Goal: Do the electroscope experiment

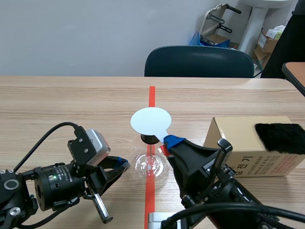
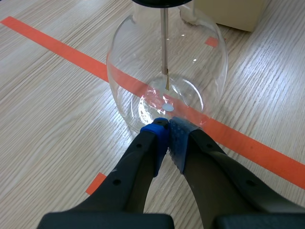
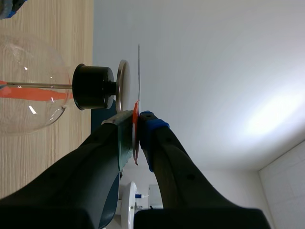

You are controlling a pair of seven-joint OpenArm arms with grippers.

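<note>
The electroscope [image 1: 151, 164] is stood on the bench [image 1: 71, 105]. A white disc [image 1: 150, 120] is gripped by the right hand [image 3: 136, 117] over its plate [image 3: 123, 86]. The left hand [image 2: 167, 128], clenched empty, is close beside its bulb [image 2: 138, 71]. Toppling may be caused by any sideways push.

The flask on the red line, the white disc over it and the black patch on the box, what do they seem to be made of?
The flask looks like clear glass: see-through with sharp glints, though clear plastic is possible. The white disc is a thin matte sheet, plastic or card; edge-on in the right wrist view it is very thin. The black patch looks like fur or fleece, fuzzy with a ragged outline.
</note>
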